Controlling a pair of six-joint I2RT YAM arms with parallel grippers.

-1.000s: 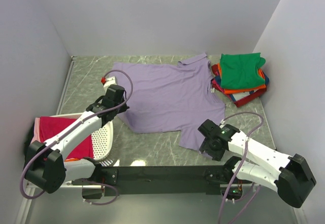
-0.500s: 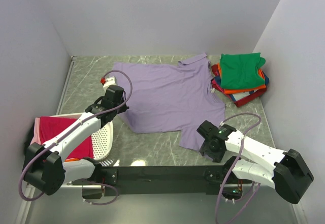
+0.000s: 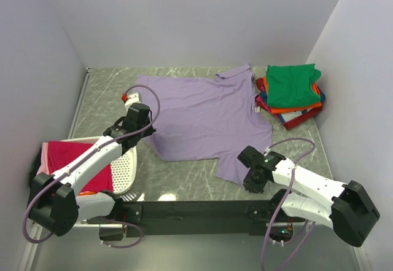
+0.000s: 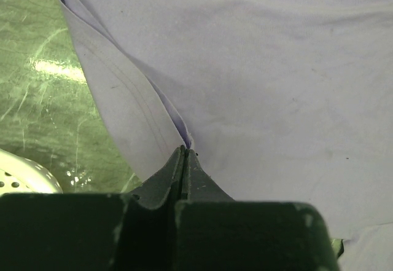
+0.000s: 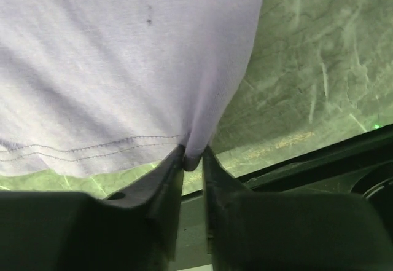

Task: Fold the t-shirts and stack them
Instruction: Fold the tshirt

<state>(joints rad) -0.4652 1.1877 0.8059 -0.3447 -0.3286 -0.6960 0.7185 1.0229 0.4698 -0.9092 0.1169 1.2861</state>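
A lavender-purple t-shirt (image 3: 202, 117) lies spread flat on the green marble table, collar toward the back right. My left gripper (image 3: 149, 133) is shut on the shirt's near-left edge; in the left wrist view the jaws (image 4: 185, 150) pinch a thin fold of the lavender cloth (image 4: 258, 68). My right gripper (image 3: 244, 174) is at the shirt's near-right corner. The right wrist view shows its jaws (image 5: 192, 158) closed on a bunched bit of hem (image 5: 110, 56). A stack of folded t-shirts (image 3: 291, 93), green on top, sits at the back right.
A white perforated basket (image 3: 127, 160) stands at the near left holding a magenta-red shirt (image 3: 73, 160). Grey walls enclose the table on three sides. The black arm-mount bar (image 3: 196, 209) runs along the near edge.
My right gripper has closed on the shirt's near-right hem corner after shifting slightly left. The left arm and shirt have not moved.
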